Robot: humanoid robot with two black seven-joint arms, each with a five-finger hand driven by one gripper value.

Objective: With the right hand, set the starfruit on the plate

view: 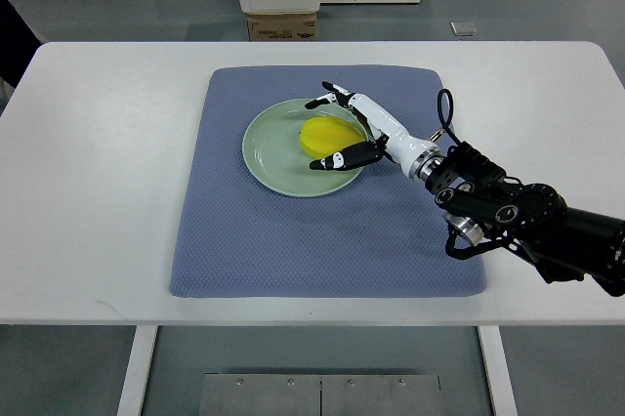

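The starfruit (326, 136) lies on the green plate (269, 147), right of its centre, mid-frame. The right hand (344, 129) brackets it, fingers (337, 159) spread either side, apparently loose. Withdrawing could drag a fingertip against the fruit, rolling it onto the blue mat (244, 250).

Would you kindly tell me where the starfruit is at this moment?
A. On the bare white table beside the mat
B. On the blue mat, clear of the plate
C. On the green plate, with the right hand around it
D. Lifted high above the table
C: the yellow starfruit lies on the green plate, with the right hand straddling it.
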